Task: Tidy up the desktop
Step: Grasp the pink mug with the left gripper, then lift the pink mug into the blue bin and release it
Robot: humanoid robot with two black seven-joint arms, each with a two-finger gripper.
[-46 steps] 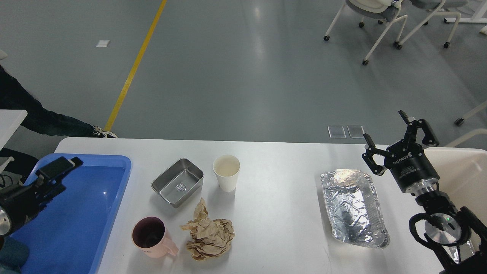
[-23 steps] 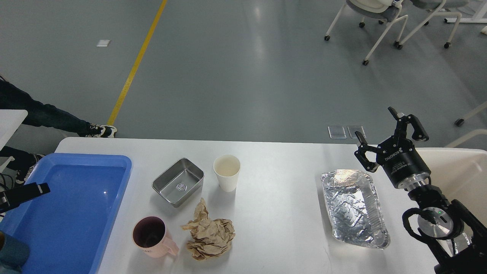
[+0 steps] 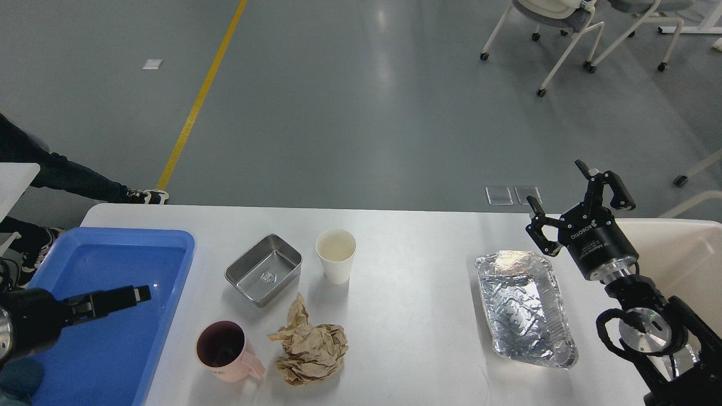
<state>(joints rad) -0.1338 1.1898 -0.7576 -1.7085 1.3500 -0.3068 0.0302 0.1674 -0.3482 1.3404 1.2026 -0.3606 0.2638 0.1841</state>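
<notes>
Your white desktop (image 3: 417, 265) spans the lower part of the head view, its far edge against the grey floor (image 3: 350, 101). At its left end sits a blue tray (image 3: 175, 248), and your left gripper (image 3: 132, 294) hangs over the tray's interior, seen edge-on and dark, so you cannot tell whether its fingers are parted or closed. Just right of the tray stands a steel container (image 3: 263, 269), with a white paper cup (image 3: 335, 255) upright beside it. Nearer you, a pink mug (image 3: 225, 351) stands next to a crumpled wad of brown paper (image 3: 309, 345). Toward the right, a foil tray (image 3: 524, 307) lies lengthwise on the tabletop. Your right gripper (image 3: 564, 194) is raised just beyond the foil tray's far right corner, fingers spread wide and grasping nothing. A cream bin (image 3: 685, 259) sits at the right edge, behind that arm. White wheeled chairs (image 3: 569, 34) stand close together on the floor beyond.
</notes>
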